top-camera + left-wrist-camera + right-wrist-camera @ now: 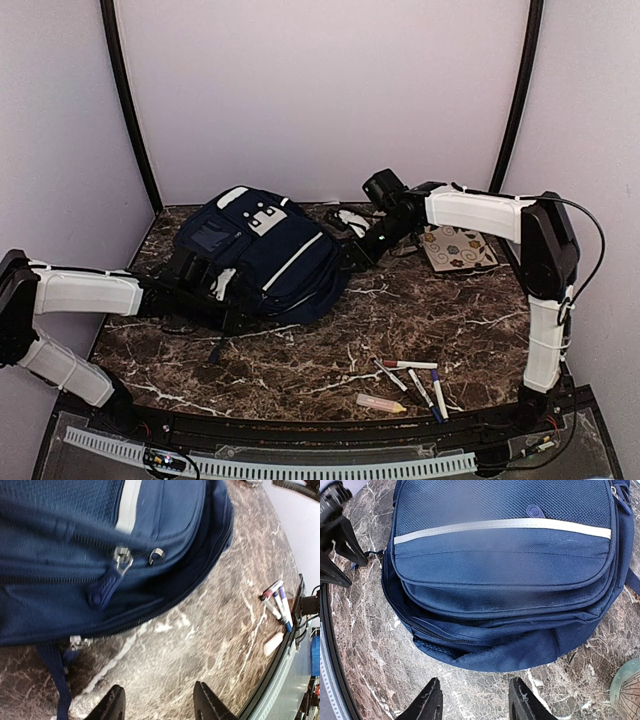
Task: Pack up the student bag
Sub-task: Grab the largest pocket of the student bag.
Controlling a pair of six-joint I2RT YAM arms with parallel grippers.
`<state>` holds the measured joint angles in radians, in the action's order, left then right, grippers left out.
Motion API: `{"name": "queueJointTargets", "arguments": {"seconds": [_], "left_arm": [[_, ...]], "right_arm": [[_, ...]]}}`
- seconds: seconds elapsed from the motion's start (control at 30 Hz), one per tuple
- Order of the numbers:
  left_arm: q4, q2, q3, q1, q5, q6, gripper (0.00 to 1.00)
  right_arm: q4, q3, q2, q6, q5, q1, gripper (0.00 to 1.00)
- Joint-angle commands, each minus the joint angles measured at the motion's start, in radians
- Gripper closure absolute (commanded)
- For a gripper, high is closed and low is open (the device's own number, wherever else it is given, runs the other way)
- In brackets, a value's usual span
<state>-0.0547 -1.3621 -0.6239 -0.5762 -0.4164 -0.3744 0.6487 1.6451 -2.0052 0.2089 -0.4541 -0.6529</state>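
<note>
On the bench, rear-left of centre: student bag (262,262) lies flat, front pocket face up.
Bag axis: the long axis runs diagonally, rear-left to front-right. The end with light grey patches points at the back wall and the pocket end points front-right, toward the right arm.
Stripe: a grey stripe (295,260) crosses the front pocket, square to the long axis. The right wrist view shows it running horizontally across the bag.
Zips: the left wrist view shows a metal zip pull (121,557) on the bag's side with a second pull just beside it. The zip run to its left is closed.
Strap: a navy strap (52,680) hangs off the bag edge onto the marble.
Left hand (190,285): low at the bag's near-left side. Its fingers (112,705) are apart with only marble between them, gripping nothing.
Right hand (362,250): just beside the bag's front-right end. Its fingers (427,702) are apart and empty, and the bag edge sits ahead of the tips without touching them.
Markers (412,380): a loose cluster at front-right, well apart from the bag.
Pale block (381,403): just beside the markers, on the near side.
Patterned pad (458,247): flat at rear-right, under the right arm.
Teal round item (626,690): only partly in the right wrist view, near the bag's corner. Cannot tell what it is.
</note>
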Motion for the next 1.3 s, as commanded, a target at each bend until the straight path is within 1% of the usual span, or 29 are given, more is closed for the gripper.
{"name": "queueJointTargets", "arguments": {"seconds": [0.0, 0.2, 0.3, 0.43, 0.53, 0.73, 0.87, 1.0, 1.27], "left_arm": [[-0.038, -0.028, 0.021, -0.004, 0.006, 0.026, 0.49], [-0.083, -0.085, -0.007, -0.004, 0.125, 0.016, 0.45], [-0.086, -0.112, -0.023, -0.004, 0.160, 0.029, 0.41], [-0.068, -0.112, -0.029, -0.004, 0.230, 0.051, 0.40], [-0.031, -0.118, -0.033, -0.002, 0.261, 0.094, 0.40], [0.020, -0.185, -0.069, 0.005, 0.256, 0.158, 0.40], [0.091, -0.194, -0.057, 0.005, 0.180, 0.196, 0.40], [0.126, -0.204, -0.051, 0.004, 0.126, 0.213, 0.46], [0.158, -0.189, 0.000, 0.004, 0.131, 0.172, 0.61]], "right_arm": [[-0.020, -0.007, -0.014, 0.011, -0.019, 0.002, 0.55], [-0.018, -0.003, -0.021, 0.007, -0.030, 0.002, 0.55], [-0.018, -0.007, -0.023, 0.007, -0.027, 0.002, 0.55], [-0.018, -0.009, -0.023, 0.012, -0.037, 0.002, 0.55], [-0.020, -0.010, -0.025, 0.012, -0.043, 0.002, 0.55], [-0.018, -0.007, -0.032, 0.016, -0.044, 0.002, 0.55], [-0.018, -0.007, -0.033, 0.018, -0.045, 0.002, 0.55], [-0.016, -0.006, -0.038, 0.018, -0.043, 0.002, 0.55], [-0.017, -0.005, -0.043, 0.017, -0.046, 0.000, 0.55]]}}
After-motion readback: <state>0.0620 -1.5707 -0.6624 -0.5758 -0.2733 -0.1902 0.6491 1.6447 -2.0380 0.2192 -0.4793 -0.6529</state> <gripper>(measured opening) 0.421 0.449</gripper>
